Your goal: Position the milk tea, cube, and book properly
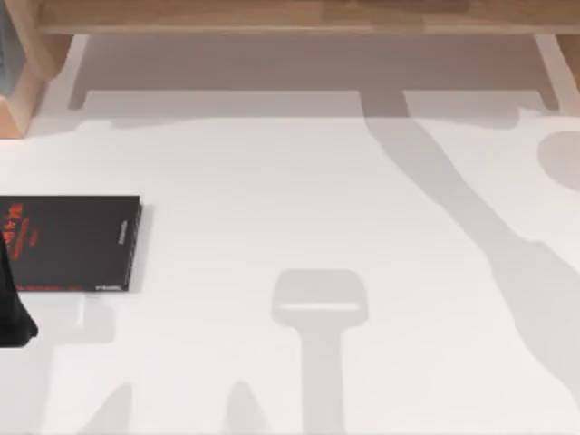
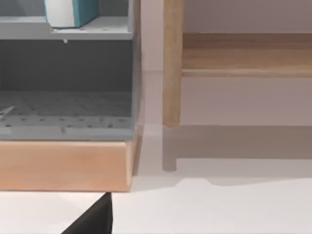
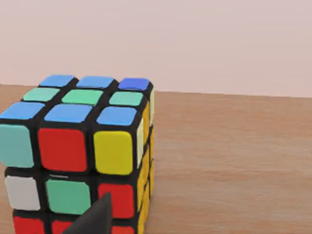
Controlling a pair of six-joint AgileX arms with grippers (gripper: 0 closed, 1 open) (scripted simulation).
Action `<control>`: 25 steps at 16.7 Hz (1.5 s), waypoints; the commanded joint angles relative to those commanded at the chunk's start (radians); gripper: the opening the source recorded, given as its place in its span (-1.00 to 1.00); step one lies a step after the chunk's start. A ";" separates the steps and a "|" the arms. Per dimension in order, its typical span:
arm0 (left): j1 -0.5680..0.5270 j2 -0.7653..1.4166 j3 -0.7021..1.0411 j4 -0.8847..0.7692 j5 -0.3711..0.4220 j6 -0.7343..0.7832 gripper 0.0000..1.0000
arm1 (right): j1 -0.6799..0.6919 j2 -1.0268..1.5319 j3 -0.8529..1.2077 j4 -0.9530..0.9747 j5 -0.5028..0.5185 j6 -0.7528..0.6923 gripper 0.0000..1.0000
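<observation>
The cube (image 3: pixel 83 151), with black edges and mixed coloured stickers, rests on a wooden surface (image 3: pixel 229 161) close in the right wrist view. A dark part of my right gripper (image 3: pixel 95 219) pokes up right in front of the cube's lower face. The milk tea, teal-blue and white, stands on the upper level of a grey shelf unit (image 2: pixel 66 78) in the left wrist view. A dark part of my left gripper (image 2: pixel 92 220) hangs above the white table before that unit. My left arm (image 1: pixel 13 313) shows at the table's left edge.
A thin black book with red lettering (image 1: pixel 77 243) lies flat at the table's left. A wooden shelf (image 1: pixel 299 16) spans the back edge, and a wooden post (image 2: pixel 171 63) stands beside the grey unit's wooden base (image 2: pixel 63 165). Arm shadows cross the white table (image 1: pixel 299 181).
</observation>
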 joint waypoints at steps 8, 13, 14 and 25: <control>0.000 0.000 0.000 0.000 0.000 0.000 1.00 | -0.231 -0.777 -0.925 0.034 -0.295 -0.001 1.00; 0.000 0.000 0.000 0.000 0.000 0.000 1.00 | -0.370 -1.319 -1.448 0.053 -0.400 -0.009 1.00; 0.000 0.000 0.000 0.000 0.000 0.000 1.00 | -0.394 -1.415 -1.530 0.058 -0.411 -0.011 1.00; 0.000 0.000 0.000 0.000 0.000 0.000 1.00 | -0.509 -1.842 -1.899 0.091 -0.439 -0.022 1.00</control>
